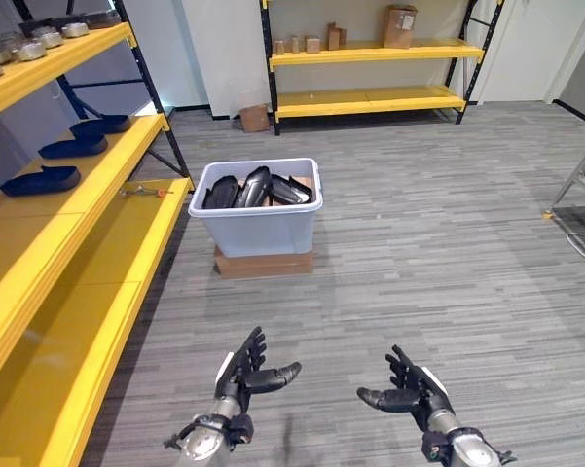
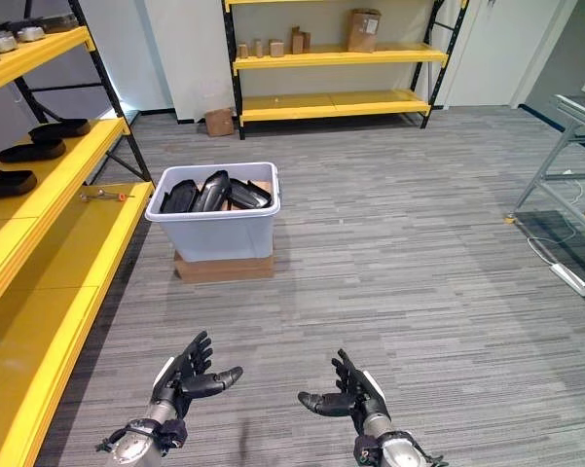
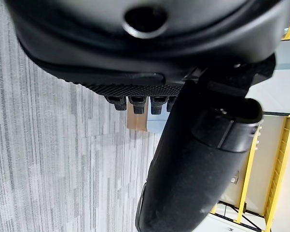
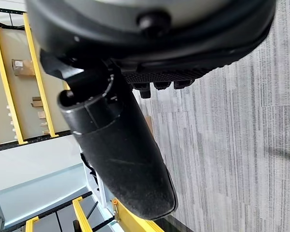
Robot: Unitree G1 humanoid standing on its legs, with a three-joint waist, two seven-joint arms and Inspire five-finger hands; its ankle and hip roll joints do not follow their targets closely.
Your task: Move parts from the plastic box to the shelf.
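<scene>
A pale plastic box [image 1: 256, 216] sits in the upper middle of the frame on a flat brown cardboard base [image 1: 264, 262], and it holds several black parts [image 1: 254, 188] piled against each other, with a bit of brown card showing at its far side. Nothing lies on the floor between the box and the two hands. The left hand [image 1: 245, 372] shows at the lower middle left and the right hand [image 1: 414, 390] at the lower middle right; both are held apart from each other with fingers spread wide and thumbs pointing inward, and both are empty. Along the left edge of the frame runs a yellow shelf [image 1: 95, 261] with black posts; its middle level carries three dark blue shoe-shaped parts [image 1: 41, 179], its top level at the upper left carries a row of small grey metal pieces [image 1: 31, 47], and a small tool with an orange tip [image 1: 144, 191] lies on a lower level just left of the box. A second yellow shelf [image 1: 370, 76] stands against the white back wall at the top, holding a cardboard carton [image 1: 400, 26] and a few small brown blocks [image 1: 312, 42]; a small cardboard box [image 1: 254, 118] rests on the floor beside it. Any label print is too small to read. The floor [image 1: 438, 243] is grey striped carpet, and a metal table frame [image 2: 576, 146] shows at the right edge.
</scene>
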